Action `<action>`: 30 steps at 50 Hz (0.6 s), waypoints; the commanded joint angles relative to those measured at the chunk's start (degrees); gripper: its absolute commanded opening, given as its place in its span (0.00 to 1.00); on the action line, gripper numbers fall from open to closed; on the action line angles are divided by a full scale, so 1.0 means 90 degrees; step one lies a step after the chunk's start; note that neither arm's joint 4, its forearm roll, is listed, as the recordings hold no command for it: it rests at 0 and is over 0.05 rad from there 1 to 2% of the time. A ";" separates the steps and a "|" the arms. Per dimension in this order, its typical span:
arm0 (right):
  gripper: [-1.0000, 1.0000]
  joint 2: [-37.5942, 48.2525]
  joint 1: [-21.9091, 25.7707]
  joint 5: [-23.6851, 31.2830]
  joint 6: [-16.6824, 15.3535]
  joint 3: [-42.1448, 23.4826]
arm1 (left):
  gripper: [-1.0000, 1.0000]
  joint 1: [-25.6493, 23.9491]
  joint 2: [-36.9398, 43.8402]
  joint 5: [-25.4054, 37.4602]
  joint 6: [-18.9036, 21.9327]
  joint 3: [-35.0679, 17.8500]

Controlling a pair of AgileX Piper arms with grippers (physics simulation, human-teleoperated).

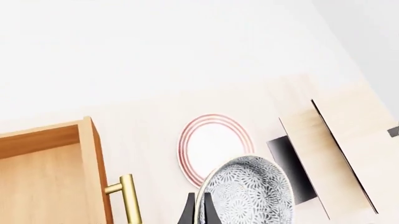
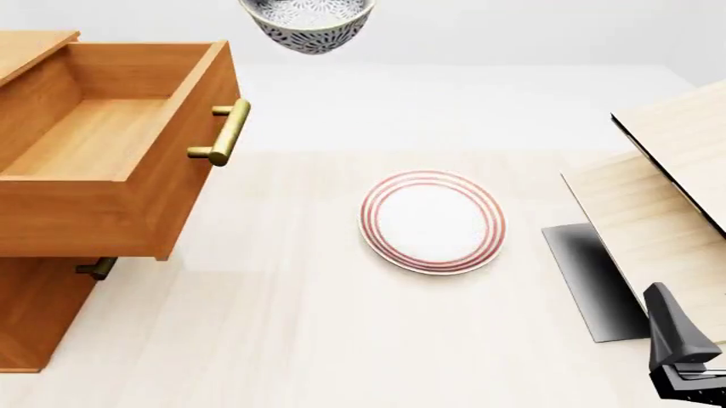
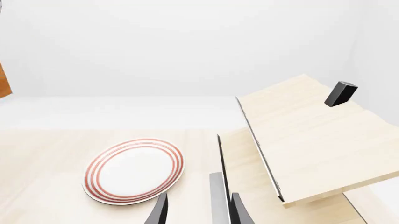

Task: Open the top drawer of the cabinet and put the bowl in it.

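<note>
The speckled blue-grey bowl (image 2: 309,24) hangs high in the air, just right of the open top drawer (image 2: 114,144) and above its brass handle (image 2: 227,132). In the left wrist view my left gripper (image 1: 199,212) is shut on the rim of the bowl (image 1: 249,191), with the drawer (image 1: 44,172) beside it. The front view does not show the left gripper. The top drawer is pulled well out of the orange-brown cabinet (image 2: 34,314) and its inside is bare. My right gripper (image 2: 686,357) sits low at the near right, open and holding nothing, its fingers (image 3: 159,210) apart.
A white plate with red rings (image 2: 431,221) lies flat mid-table. Pale wood panels (image 2: 669,195) with a dark grey sheet (image 2: 590,280) stand at the right, and a small black block (image 3: 341,93) rests on the upper panel. A lower drawer handle (image 2: 97,269) shows under the open drawer.
</note>
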 commanded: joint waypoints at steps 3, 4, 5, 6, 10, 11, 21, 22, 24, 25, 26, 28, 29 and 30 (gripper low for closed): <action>1.00 -0.0009 0.0001 0.0001 0.0000 0.0006 | 0.00 0.0525 -0.0203 -0.0138 -0.0129 0.0156; 1.00 -0.0009 0.0001 0.0001 0.0000 0.0006 | 0.00 0.0546 -0.0209 -0.0138 -0.0122 0.0164; 1.00 -0.0009 0.0001 0.0001 -0.0001 0.0006 | 0.00 0.0573 -0.0217 -0.0141 -0.0108 0.0187; 1.00 -0.0009 0.0001 0.0002 -0.0001 0.0006 | 0.00 0.0601 -0.0249 -0.0168 -0.0154 0.0234; 1.00 -0.0009 -0.0001 0.0001 0.0000 0.0006 | 0.00 0.0741 -0.0367 -0.0243 -0.0177 0.0422; 1.00 -0.0009 0.0000 0.0001 0.0000 0.0006 | 0.00 0.0815 -0.0438 -0.0296 -0.0218 0.0540; 1.00 -0.0009 -0.0001 0.0002 0.0000 0.0006 | 0.00 0.1161 -0.0787 -0.0497 -0.0330 0.1065; 1.00 -0.0009 -0.0001 0.0002 -0.0002 0.0006 | 0.00 0.1195 -0.0816 -0.0514 -0.0351 0.1109; 1.00 -0.0009 0.0000 0.0001 0.0000 0.0006 | 0.00 0.1280 -0.0888 -0.0514 -0.0347 0.1166; 1.00 -0.0009 0.0001 0.0001 -0.0002 0.0006 | 0.00 0.1302 -0.0933 -0.0550 -0.0413 0.1230; 1.00 -0.0008 0.0001 0.0002 -0.0002 0.0006 | 0.00 0.1366 -0.0964 -0.0561 -0.0405 0.1261; 1.00 -0.0008 0.0001 0.0002 0.0000 0.0006 | 0.00 0.1400 -0.1010 -0.0597 -0.0420 0.1348; 1.00 -0.0009 0.0000 0.0001 -0.0002 0.0006 | 0.00 0.1402 -0.1033 -0.0621 -0.0446 0.1376; 1.00 -0.0008 0.0001 0.0002 0.0002 0.0006 | 0.00 0.1439 -0.1062 -0.0637 -0.0453 0.1422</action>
